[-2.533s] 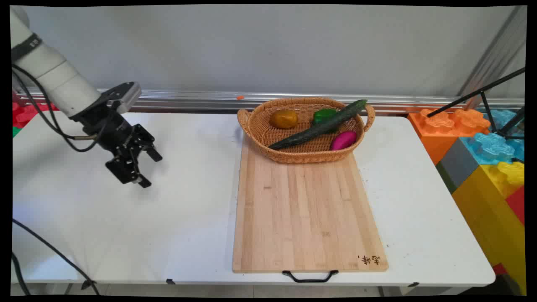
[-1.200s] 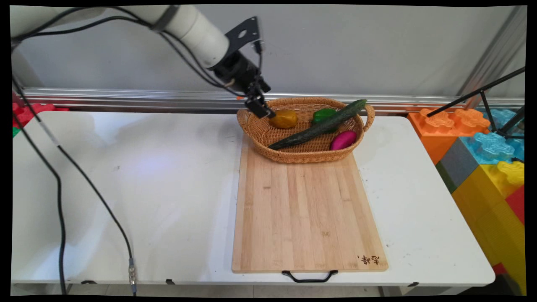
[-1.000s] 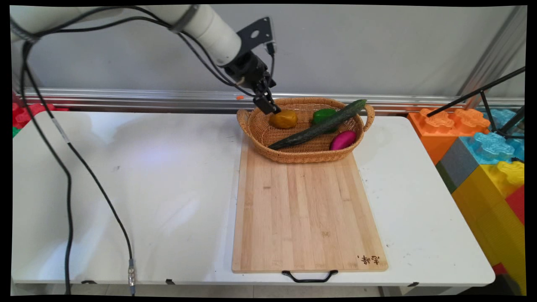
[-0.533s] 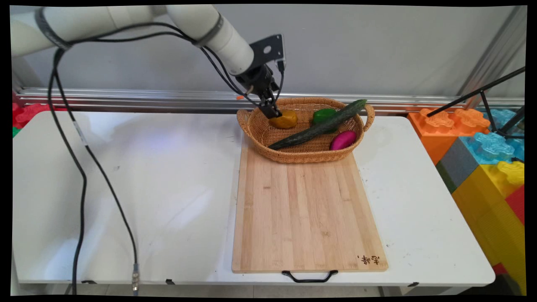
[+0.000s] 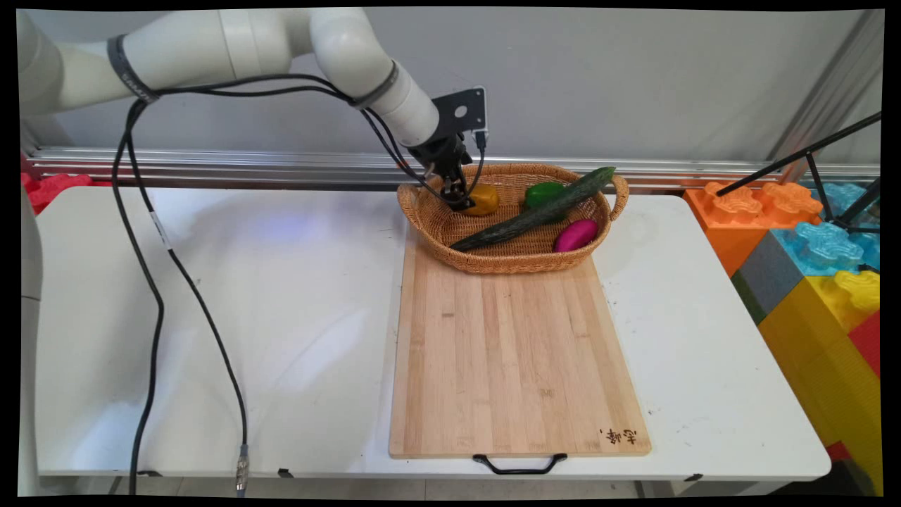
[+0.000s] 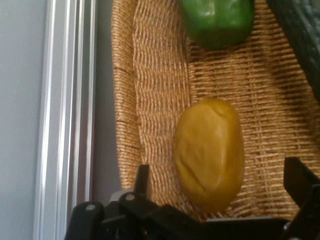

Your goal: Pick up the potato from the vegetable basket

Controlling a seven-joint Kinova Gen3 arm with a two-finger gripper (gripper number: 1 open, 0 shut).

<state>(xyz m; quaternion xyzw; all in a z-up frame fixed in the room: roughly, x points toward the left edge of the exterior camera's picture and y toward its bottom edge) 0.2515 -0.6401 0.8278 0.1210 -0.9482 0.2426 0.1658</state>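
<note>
1. where the white arm reaches in from the upper left, its end effector [image 5: 459, 201] sits low inside the left end of the wicker basket [image 5: 429, 211], at the yellow potato-like piece [image 5: 481, 199].
2. hand view: the two fingers [image 6: 143, 182] stand spread apart, one on each side of the yellow piece [image 6: 210, 152]; it lies between them and they are not closed on it. whether either finger touches it cannot be told.
3. yellow piece lies on the basket floor, near the far-left wall, as the main view shows it.
4. green pepper [image 5: 543, 193] sits further right along the basket's far wall, apart from the yellow piece; it also shows at the top of the hand view [image 6: 217, 20].
5. long dark green cucumber [image 5: 535, 210] lies slantwise across the basket, its upper end propped over the rim by the right handle, its lower end near the front left.
6. magenta piece [image 5: 576, 235] rests at the front right of the basket, just beside the cucumber.
7. basket stands on the far end of a wooden cutting board [image 5: 514, 359], which lies on the white tabletop [image 5: 281, 317]; black handle at the board's near edge.
8. black cables [image 5: 151, 232] hang from the arm down over the left of the tabletop.
9. coloured toy blocks [image 5: 816, 246] stacked off the tabletop's right side.
</note>
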